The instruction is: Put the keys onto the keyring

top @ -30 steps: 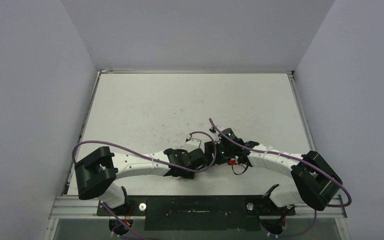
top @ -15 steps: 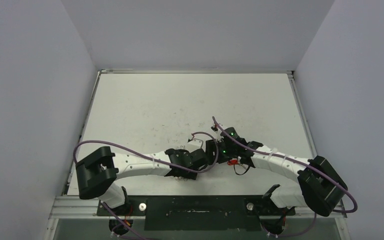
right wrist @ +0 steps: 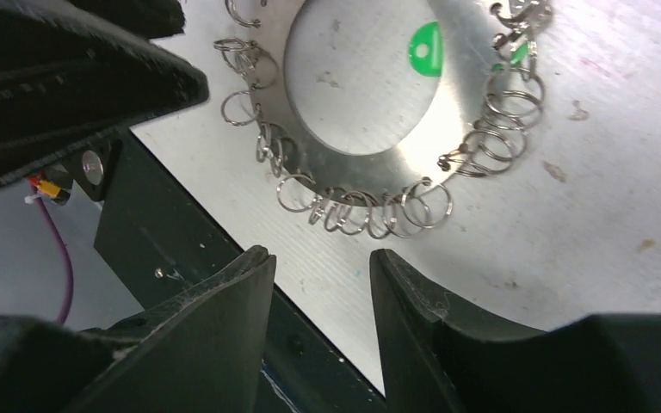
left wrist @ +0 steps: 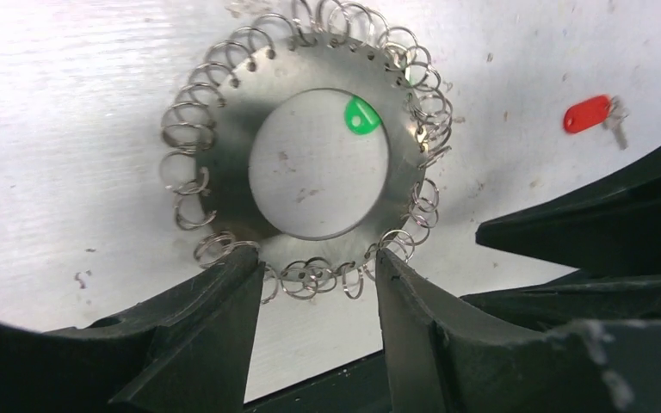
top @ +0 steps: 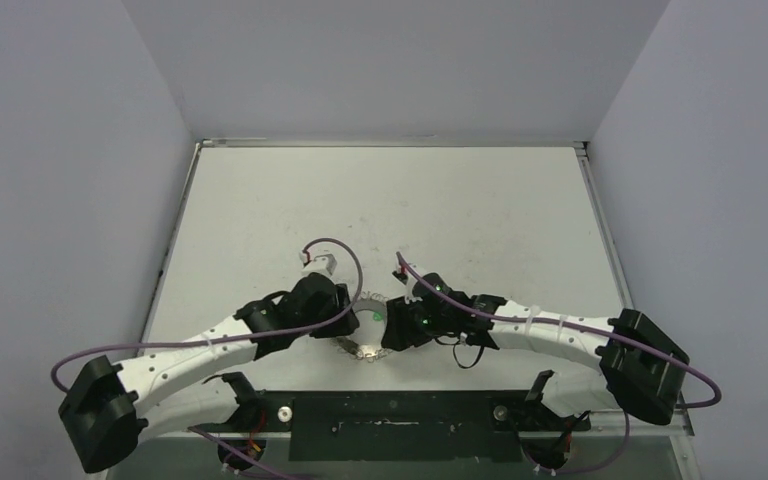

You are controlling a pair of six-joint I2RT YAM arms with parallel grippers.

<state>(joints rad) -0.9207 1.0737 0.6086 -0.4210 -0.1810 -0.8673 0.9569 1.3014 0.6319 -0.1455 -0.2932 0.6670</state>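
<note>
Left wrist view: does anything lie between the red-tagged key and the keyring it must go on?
Nothing visible. The tiny silver key with the red plastic tag lies apart from the flat silver loop-fringed keyring, with only bare white table between them.

Green tag [left wrist: 361,115] seemingly partly under keyring [left wrist: 245,103]

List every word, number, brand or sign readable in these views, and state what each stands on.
None can be read.
The green tag and the red tag show plain faces.
The keyring shows no stamp or engraving.
The table bears only scuffs and specks, and nothing else in view carries legible lettering.
</note>
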